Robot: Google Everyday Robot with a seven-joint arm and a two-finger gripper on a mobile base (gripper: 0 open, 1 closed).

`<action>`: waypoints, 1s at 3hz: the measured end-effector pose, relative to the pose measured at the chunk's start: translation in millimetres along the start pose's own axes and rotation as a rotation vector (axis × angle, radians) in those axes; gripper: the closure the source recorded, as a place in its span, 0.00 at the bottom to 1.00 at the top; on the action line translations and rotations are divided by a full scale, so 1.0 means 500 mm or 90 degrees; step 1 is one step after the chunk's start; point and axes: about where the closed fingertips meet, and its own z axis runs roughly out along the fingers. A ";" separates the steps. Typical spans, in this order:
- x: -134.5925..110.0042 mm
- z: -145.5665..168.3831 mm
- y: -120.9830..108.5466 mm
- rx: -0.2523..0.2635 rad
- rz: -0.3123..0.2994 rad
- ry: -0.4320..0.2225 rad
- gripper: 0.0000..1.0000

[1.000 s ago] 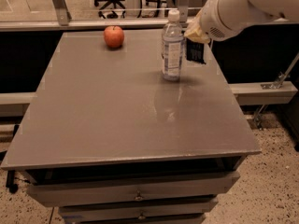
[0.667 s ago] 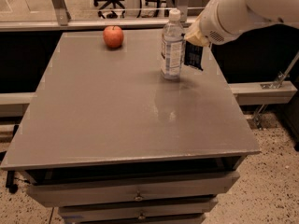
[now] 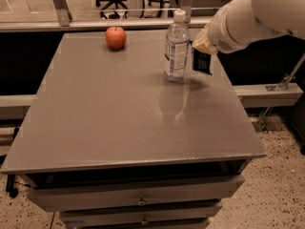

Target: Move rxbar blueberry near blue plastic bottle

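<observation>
The blue plastic bottle stands upright on the grey table, towards the back right. It is clear, with a white cap and a blue-and-white label. My gripper comes in from the right on a white arm and is shut on the rxbar blueberry. The dark navy bar hangs upright below the gripper, just right of the bottle and slightly above the tabletop. A small gap separates bar and bottle.
A red apple sits at the back of the table, left of the bottle. The table has drawers below its front edge. Office chairs stand on the floor beyond a rail behind the table.
My gripper has come down a little with the bar, staying right of the bottle. The bottle and apple have not moved.
</observation>
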 end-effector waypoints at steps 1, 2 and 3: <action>0.033 0.017 -0.001 0.001 0.013 0.001 1.00; 0.063 0.038 0.011 -0.002 0.024 -0.005 1.00; 0.095 0.060 0.040 -0.011 0.042 -0.010 1.00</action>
